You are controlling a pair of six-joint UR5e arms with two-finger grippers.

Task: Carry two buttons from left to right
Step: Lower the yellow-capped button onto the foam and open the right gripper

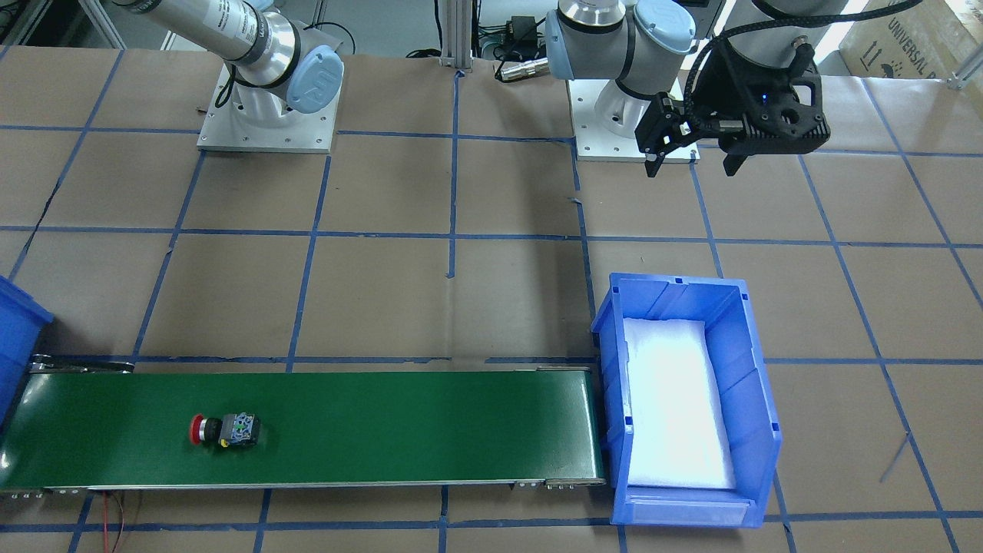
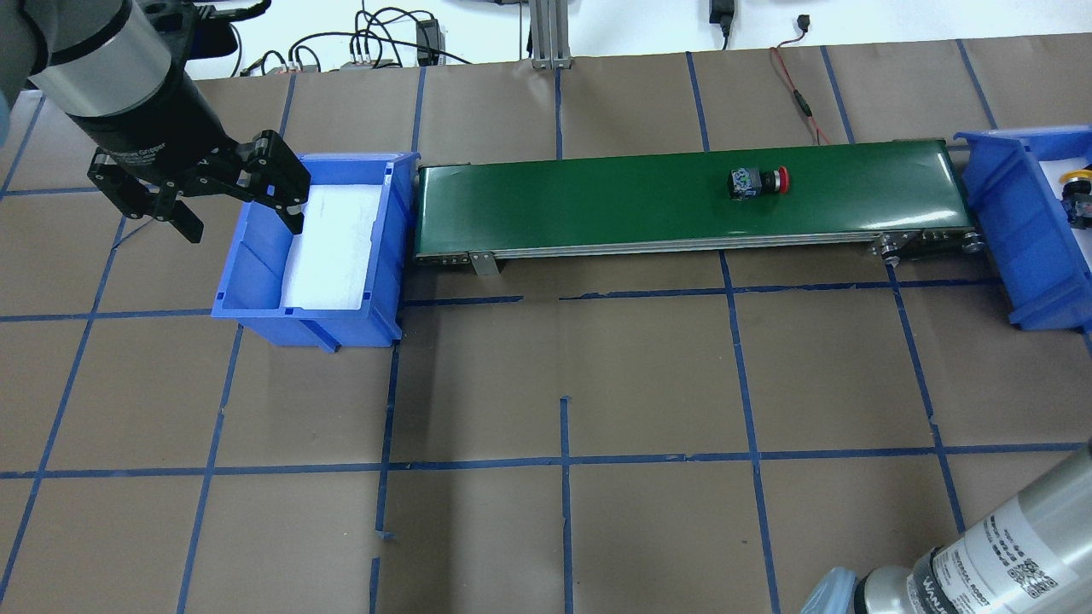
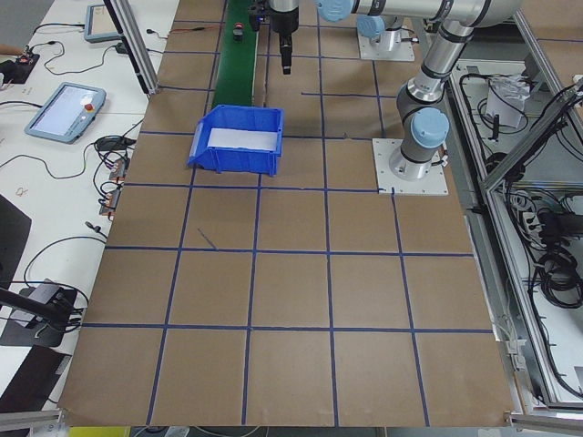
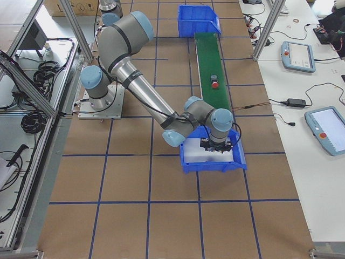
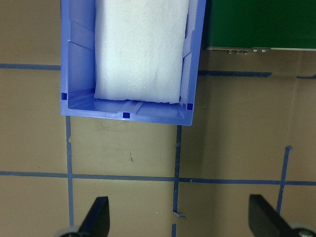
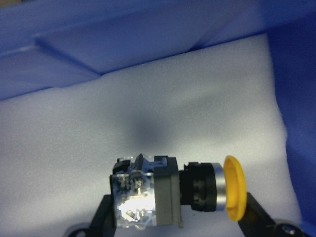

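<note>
Red button: the red button (image 2: pixel 757 182) lies on its side on the green belt (image 2: pixel 597 205), in the belt's half nearer the robot's right, short of the right bin (image 2: pixel 998 196).
Long axis: it runs along the belt, with the red cap towards the right bin and the blocky body trailing towards the left.
Yellow button: the yellow button (image 6: pixel 173 192) is held between the right pincer's fingers, above the white foam (image 6: pixel 148 108) inside the right bin.
Right pincer: the right pincer (image 4: pixel 217 147) is down in the right bin, spread wide. One finger touches the yellow button's body end and the other its cap, so it straddles the button lengthwise. The fingers grip it.
Left pincer: the left pincer (image 2: pixel 239 217) is spread and holds nothing. It hangs over the worktop (image 2: pixel 648 375) just beside the outer wall of the left bin (image 2: pixel 307 328), which holds only a foam liner.
Nearer arm: the right, by a wide margin. The left pincer is well apart from the red button, beyond the belt's far end.
Coming move, as a judgement: the right pincer must let go of the yellow button, rise clear of the bin wall and travel towards the robot's left along the belt. Closing across the button's narrow body would need its fingers set across the belt.
</note>
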